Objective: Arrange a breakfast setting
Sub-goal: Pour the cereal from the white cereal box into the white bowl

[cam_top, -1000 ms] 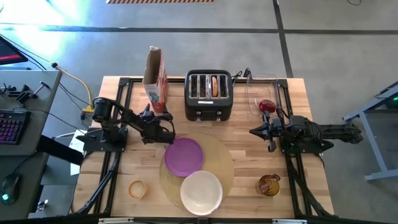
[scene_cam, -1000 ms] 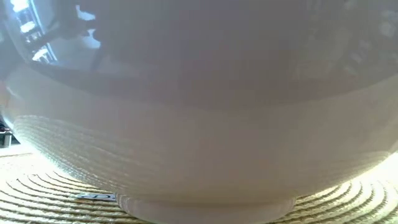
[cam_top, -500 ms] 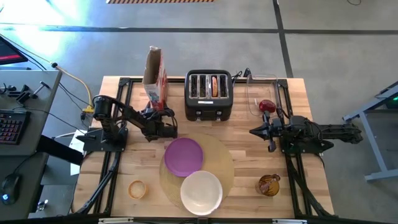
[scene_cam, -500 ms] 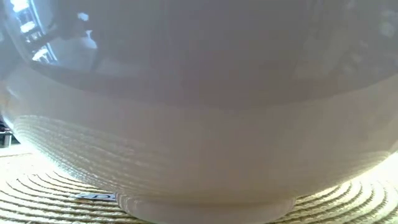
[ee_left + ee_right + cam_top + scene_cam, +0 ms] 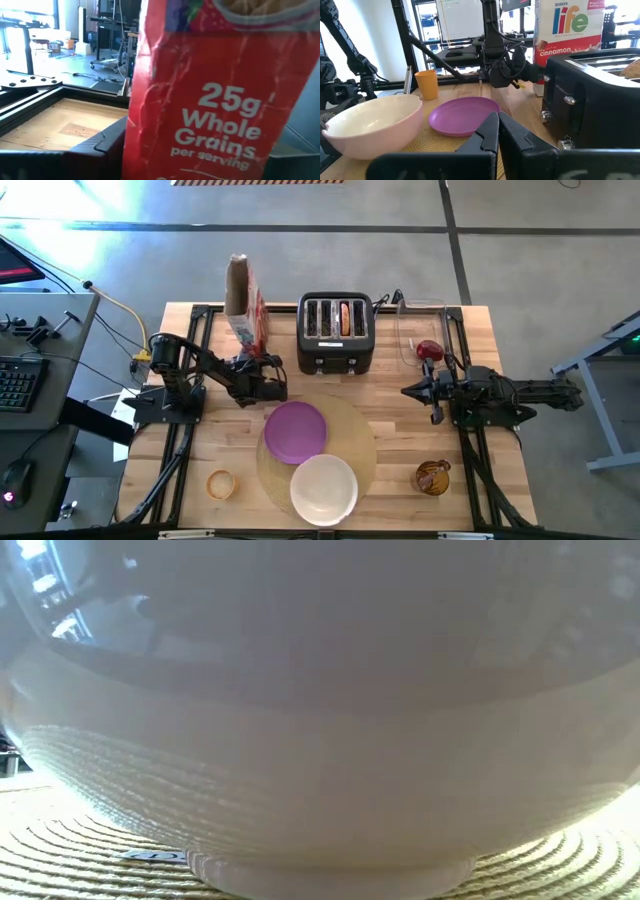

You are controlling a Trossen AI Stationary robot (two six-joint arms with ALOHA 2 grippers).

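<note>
- The left tool (image 5: 262, 376) sits at about 10 o'clock on the table (image 5: 200, 445), right at the foot of the red cereal box (image 5: 245, 310). In the left wrist view the box (image 5: 215, 90) fills the picture between the dark fingers, so the tool seems to be grasping it, though the fingertips are hidden.
- The cereal box stands upright at 11 o'clock, just beside the black toaster (image 5: 336, 332) at 12 o'clock; a bagel half (image 5: 345, 318) shows in one toaster slot.
- The round tan mat (image 5: 355, 430) lies at 6 o'clock. The small purple plate (image 5: 295, 430) rests on its 11 o'clock part, and the white bowl (image 5: 324, 488) on its 6 o'clock part, the two nearly touching.
- In the low view the bowl (image 5: 320, 740) blocks almost everything, with the woven mat (image 5: 80, 850) beneath it.
- The right tool (image 5: 413, 392) waits at 3 o'clock, pointing toward the table's middle, its fingers (image 5: 487, 132) clenched together on nothing.
- A red fruit (image 5: 429, 350) lies in a clear tray (image 5: 403, 325) at 2 o'clock, just beyond the right arm.
- The amber glass cup (image 5: 433, 477) stands at 4 o'clock, well apart from the mat.
- A small orange cup (image 5: 220, 483) stands at 8 o'clock, near the mat's edge.
</note>
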